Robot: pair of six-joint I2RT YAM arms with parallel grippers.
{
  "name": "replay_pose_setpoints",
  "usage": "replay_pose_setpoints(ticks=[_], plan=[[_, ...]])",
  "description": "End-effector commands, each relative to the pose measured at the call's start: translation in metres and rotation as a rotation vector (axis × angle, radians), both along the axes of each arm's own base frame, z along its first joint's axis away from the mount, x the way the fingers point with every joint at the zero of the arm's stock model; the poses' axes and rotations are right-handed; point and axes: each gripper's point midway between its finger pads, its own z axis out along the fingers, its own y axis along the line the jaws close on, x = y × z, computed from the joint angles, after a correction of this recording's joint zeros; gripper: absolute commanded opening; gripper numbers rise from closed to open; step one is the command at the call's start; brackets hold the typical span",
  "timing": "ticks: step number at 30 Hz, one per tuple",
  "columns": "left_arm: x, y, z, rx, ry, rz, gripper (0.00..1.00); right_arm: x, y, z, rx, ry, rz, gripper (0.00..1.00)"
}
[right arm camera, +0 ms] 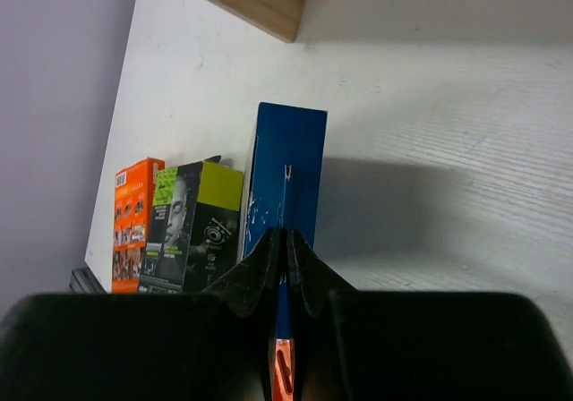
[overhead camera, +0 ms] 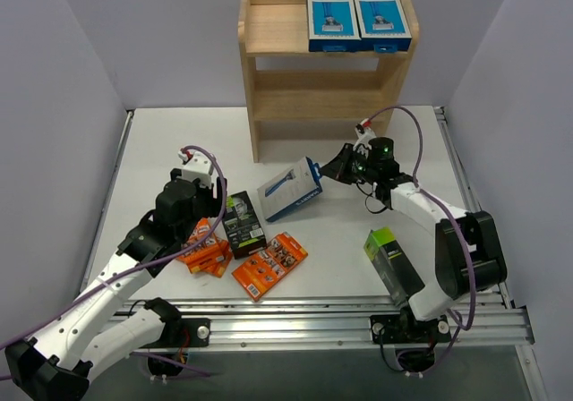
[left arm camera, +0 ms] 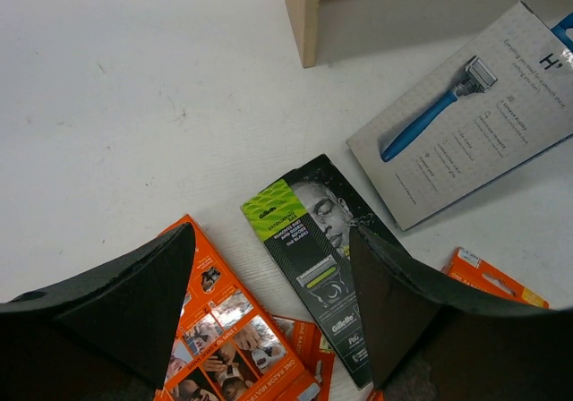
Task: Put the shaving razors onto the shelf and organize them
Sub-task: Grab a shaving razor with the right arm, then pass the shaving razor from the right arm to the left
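Left pincer (left arm camera: 269, 235) wide over black-and-lime box (left arm camera: 313, 267), right pincer (right arm camera: 286, 237) clamped on blue box (right arm camera: 286, 173) edge

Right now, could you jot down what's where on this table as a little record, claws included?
top of shelf: two blue-and-white razor boxes, side by side
right claw: shut on the edge of a third blue-and-white razor box
left claw: open, above a black-and-green razor box
table: orange razor packs; a second black-and-green box near the right arm
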Motion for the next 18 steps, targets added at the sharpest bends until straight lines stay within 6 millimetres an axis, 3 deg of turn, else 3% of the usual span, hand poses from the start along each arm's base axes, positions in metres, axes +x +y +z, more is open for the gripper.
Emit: replay_pose_setpoints(ticks=[1, 7, 11, 15, 18], plan=[[0.001, 0.004, 0.031, -0.035, -0.069, 0.013, 0.79, -0.011, 0.005, 0.029, -0.090, -0.082, 0.089, 0.00], [-0.001, -0.005, 0.029, -0.042, -0.052, -0.033, 0.93, -0.027, 0.019, 0.074, -0.174, -0.155, 0.218, 0.00], [-0.002, -0.006, 0.030, -0.045, -0.051, -0.041, 0.96, -0.038, 0.017, 0.082, -0.243, -0.123, 0.280, 0.00], [-0.005, -0.012, 0.032, -0.066, -0.049, -0.073, 0.94, -0.056, 0.031, 0.101, -0.272, -0.150, 0.377, 0.00], [-0.005, -0.013, 0.032, -0.070, -0.051, -0.080, 0.94, -0.071, 0.038, 0.099, -0.331, -0.142, 0.424, 0.00]])
